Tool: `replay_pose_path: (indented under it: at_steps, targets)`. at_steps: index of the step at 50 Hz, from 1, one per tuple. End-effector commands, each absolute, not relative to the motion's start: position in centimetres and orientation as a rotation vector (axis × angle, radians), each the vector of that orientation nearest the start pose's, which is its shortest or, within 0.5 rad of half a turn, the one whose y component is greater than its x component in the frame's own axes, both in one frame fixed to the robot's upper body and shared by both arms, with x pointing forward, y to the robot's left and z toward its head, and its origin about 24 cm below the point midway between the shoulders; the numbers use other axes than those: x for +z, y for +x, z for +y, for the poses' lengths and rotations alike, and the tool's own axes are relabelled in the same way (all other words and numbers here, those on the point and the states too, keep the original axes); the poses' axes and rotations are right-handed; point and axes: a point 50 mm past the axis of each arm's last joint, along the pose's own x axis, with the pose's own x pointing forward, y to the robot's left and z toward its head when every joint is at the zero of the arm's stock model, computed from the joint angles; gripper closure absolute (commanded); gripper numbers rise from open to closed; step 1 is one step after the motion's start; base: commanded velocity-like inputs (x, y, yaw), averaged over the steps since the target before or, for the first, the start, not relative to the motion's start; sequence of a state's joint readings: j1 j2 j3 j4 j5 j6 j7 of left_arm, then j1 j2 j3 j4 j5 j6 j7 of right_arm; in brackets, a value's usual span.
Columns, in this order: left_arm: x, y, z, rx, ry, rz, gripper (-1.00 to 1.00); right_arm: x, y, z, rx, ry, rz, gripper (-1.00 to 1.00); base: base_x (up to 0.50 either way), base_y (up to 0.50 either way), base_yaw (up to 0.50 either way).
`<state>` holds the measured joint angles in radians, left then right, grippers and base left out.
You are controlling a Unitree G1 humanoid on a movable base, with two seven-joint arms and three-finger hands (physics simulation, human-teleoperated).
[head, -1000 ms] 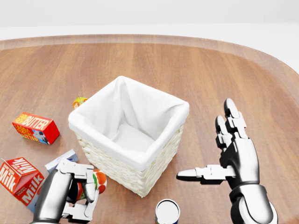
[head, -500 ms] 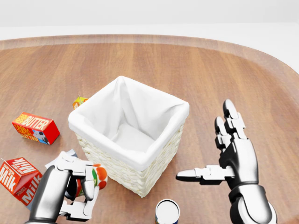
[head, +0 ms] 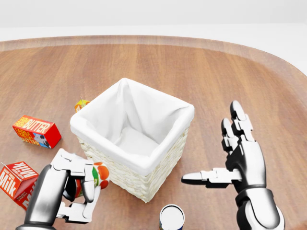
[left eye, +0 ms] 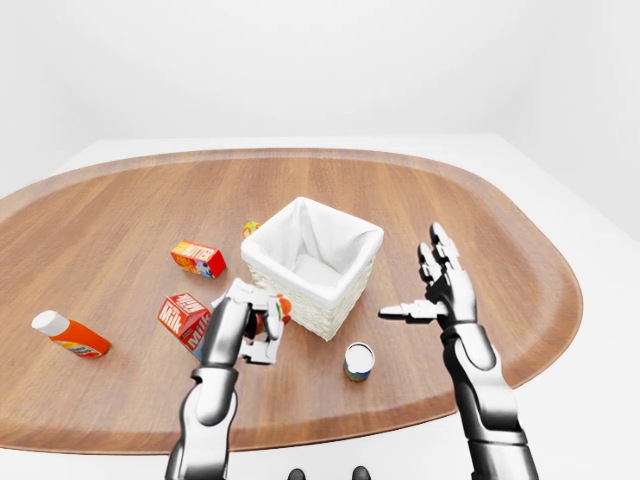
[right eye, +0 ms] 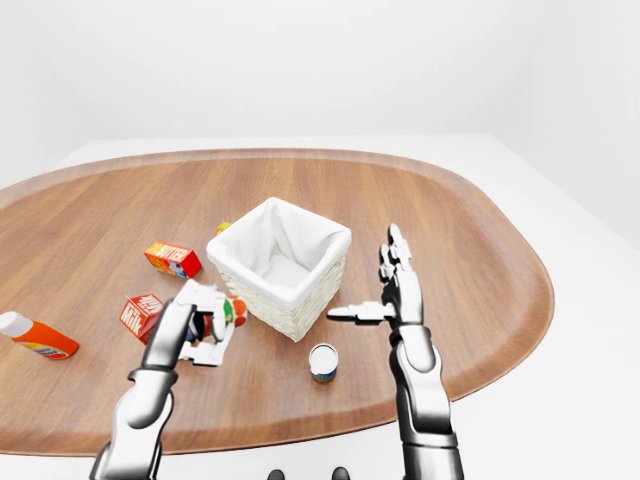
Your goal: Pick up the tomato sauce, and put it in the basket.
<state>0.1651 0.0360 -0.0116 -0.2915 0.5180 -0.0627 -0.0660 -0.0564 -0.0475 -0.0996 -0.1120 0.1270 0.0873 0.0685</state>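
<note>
The left hand (head: 72,191) has its three fingers (head: 88,184) curled round the tomato sauce (head: 98,176) — a small can with red tomatoes and a green patch on its label — and holds it at about 7 o'clock from the basket (head: 132,170), just beside the woven wall. The can is tilted, its top leaning toward the basket; whether it touches the table cannot be told from these views.

The right hand (head: 235,158) stands spread at about 4 o'clock from the basket, two fingers pointing up and the thumb stretched toward the basket, gripping nothing.

The basket is a square wicker one with a white cloth lining folded over its rim, and only the lining shows inside it. It sits near the middle of the oval wooden table (left eye: 120,200).

At 6 o'clock from the basket, between the two forearms, a tin can (head: 171,218) stands upright with its pale lid up. At 8 o'clock, partly behind the left arm, lies a red milk carton (head: 17,179). At 9 o'clock lies a red and orange butter box (head: 36,131), and at 10 o'clock a small orange box (head: 81,104) peeks out just beside the basket's rim. Well apart at the left-eye view's left, an orange bottle (left eye: 68,335) with a white cap lies on its side.
</note>
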Motion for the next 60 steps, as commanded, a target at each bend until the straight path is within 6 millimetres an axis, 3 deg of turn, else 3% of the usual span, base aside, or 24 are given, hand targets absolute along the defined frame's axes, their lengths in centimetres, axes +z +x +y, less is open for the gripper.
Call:
replay_pose_path:
  at_steps: [1,26,46,60]
  targets:
    - [8.6,21.9,15.7,-0.009,0.544,-0.180,1.00,7.6,26.3,-17.4,-0.001,0.076,-0.094,-1.00,0.00,0.00,0.00]
    - [10.5,22.9,16.2,0.006,0.553,-0.206,1.00,6.9,26.2,-17.1,0.005,0.072,-0.065,-1.00,0.00,0.00,0.00]
    - [13.3,23.6,15.6,-0.007,0.565,-0.304,1.00,6.9,26.2,-17.1,0.005,0.070,-0.065,-1.00,0.00,0.00,0.00]
    - [14.7,25.9,14.9,-0.033,0.607,-0.354,1.00,7.0,26.3,-17.2,0.003,0.072,-0.068,-1.00,0.00,0.00,0.00]
